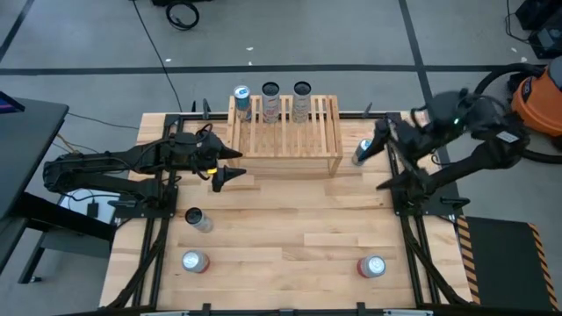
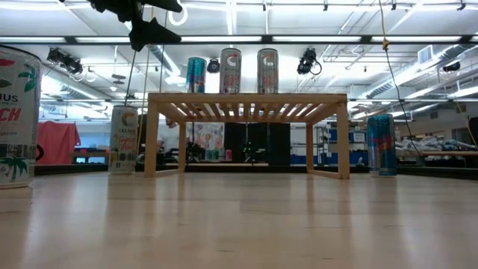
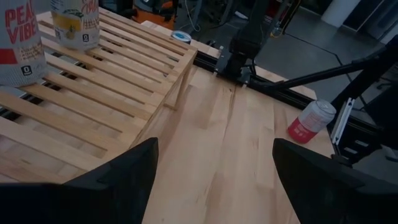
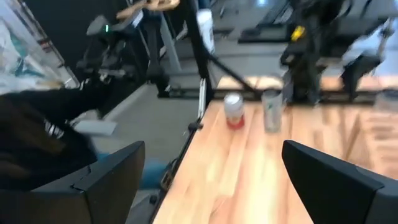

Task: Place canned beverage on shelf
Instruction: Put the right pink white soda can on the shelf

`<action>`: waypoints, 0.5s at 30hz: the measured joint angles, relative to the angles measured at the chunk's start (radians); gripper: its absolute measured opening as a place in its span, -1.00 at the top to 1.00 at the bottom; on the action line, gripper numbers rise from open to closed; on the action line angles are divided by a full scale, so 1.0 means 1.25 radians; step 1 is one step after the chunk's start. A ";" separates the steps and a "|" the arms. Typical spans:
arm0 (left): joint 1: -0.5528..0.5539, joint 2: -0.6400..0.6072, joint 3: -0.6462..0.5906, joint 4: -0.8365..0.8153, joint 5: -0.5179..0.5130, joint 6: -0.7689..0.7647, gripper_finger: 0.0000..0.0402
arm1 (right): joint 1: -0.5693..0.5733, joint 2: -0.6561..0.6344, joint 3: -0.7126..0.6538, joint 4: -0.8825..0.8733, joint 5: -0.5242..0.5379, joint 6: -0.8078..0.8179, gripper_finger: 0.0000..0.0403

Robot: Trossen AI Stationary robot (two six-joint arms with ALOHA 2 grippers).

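Closest to the low camera looms a big white can (image 2: 16, 112) at the table's near left edge, with the shelf (image 1: 285, 140) far behind it. Three cans (image 1: 270, 99) already stand in a row along the shelf's back tier, toward twelve o'clock on the table (image 1: 281, 237).

My left gripper (image 1: 221, 175) hovers off the shelf's front left corner, at about nine o'clock from it, fingers parted and holding nothing; my left wrist view shows bare slats and table between the two dark fingers. My right gripper (image 1: 379, 132) sits at the shelf's three o'clock side, jaws spread wide and empty, near the blue can (image 1: 361, 152) that stands on the table just beside the shelf's right leg.

That blue can looks to me like the next one to shelve. To do it well, I should bring the right gripper down level with the can's middle, straddle it squarely, and close only once both fingers flank it. Then lift clear above the slat edge before swinging toward nine o'clock, so the can does not clip the frame, and set it upright beside the row without knocking its neighbours.

Three more cans wait nearer six o'clock: a pale one with a dark top (image 1: 197, 219) and two red ones (image 1: 194, 261) (image 1: 372, 266)
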 joint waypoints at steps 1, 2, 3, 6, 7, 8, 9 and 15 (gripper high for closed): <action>0.000 0.000 0.000 -0.001 0.000 0.000 -0.58 | 0.021 0.000 -0.014 -0.004 0.021 0.010 -0.92; 0.000 0.000 0.000 -0.001 0.000 0.000 -0.58 | 0.040 0.000 -0.028 -0.008 0.048 0.020 -0.92; 0.000 0.000 0.000 -0.001 0.000 0.000 -0.58 | 0.058 0.000 -0.042 -0.008 0.081 0.030 -0.92; 0.000 0.000 0.000 -0.001 0.000 0.000 -0.58 | 0.109 -0.001 -0.084 -0.010 0.174 0.072 -0.92; 0.000 0.000 0.000 -0.001 0.000 0.000 -0.58 | 0.122 -0.002 -0.098 -0.011 0.206 0.092 -0.92; 0.000 0.000 0.000 -0.001 0.000 0.000 -0.58 | 0.136 -0.003 -0.115 -0.015 0.239 0.119 -0.92; 0.000 0.000 0.000 -0.001 0.000 0.000 -0.58 | 0.149 -0.003 -0.132 -0.023 0.269 0.149 -0.92; 0.000 0.000 0.000 -0.001 0.001 0.001 -0.58 | 0.212 -0.002 -0.275 -0.013 0.341 0.316 -0.92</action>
